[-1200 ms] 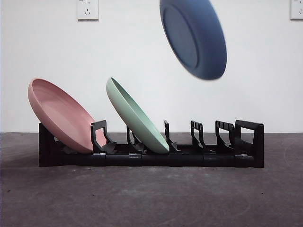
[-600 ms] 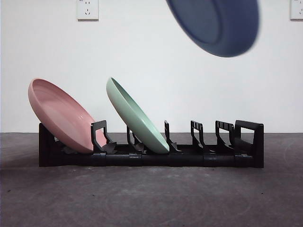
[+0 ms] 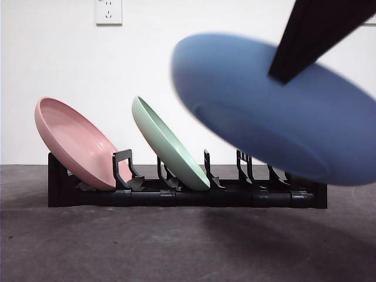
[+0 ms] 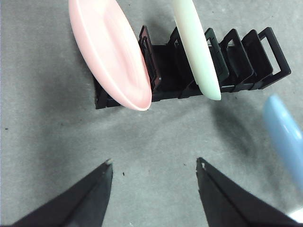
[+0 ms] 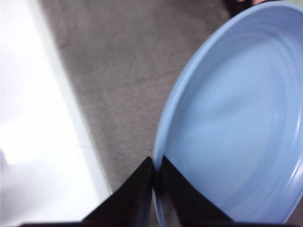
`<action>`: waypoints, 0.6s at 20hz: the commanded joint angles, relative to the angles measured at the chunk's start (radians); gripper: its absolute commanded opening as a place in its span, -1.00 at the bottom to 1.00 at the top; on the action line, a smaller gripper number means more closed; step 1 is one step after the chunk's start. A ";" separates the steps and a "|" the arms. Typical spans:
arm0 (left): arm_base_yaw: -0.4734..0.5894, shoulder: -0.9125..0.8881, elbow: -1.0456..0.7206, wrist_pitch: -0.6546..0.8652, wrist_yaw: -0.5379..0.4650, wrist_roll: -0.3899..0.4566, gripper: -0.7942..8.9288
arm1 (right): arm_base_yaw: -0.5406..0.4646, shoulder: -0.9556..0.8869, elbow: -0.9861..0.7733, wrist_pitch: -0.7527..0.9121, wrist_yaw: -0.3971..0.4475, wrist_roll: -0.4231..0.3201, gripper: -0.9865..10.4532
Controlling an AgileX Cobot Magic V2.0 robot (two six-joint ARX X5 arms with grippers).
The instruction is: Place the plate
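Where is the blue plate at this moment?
In the front view the blue plate hangs in the air, gripped at its rim by the right gripper, before the right end of the black rack, beside the green plate.

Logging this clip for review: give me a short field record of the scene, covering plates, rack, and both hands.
rack: black dish rack on the grey table
pink plate: leaning in the rack's end slot
green plate: leaning in a middle slot
blue plate: in the air, in front of the rack's empty slots, blurred
right hand: shut on the blue plate's rim
left hand: open, empty, above the table
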 commanded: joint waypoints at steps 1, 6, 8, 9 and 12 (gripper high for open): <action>-0.003 0.006 0.023 0.008 0.002 0.006 -0.26 | 0.039 0.080 0.013 0.057 0.032 -0.059 -0.80; -0.003 0.006 0.023 0.008 0.002 0.006 -0.26 | 0.033 0.264 0.013 0.177 0.026 -0.251 -0.80; -0.003 0.006 0.023 0.008 0.002 0.006 -0.26 | 0.025 0.324 0.013 0.204 0.025 -0.318 -0.80; -0.003 0.006 0.023 0.008 0.002 0.006 -0.26 | 0.019 0.349 0.013 0.215 0.026 -0.346 -0.80; -0.003 0.006 0.022 0.008 0.002 0.006 -0.26 | -0.010 0.412 0.013 0.241 0.026 -0.407 -0.80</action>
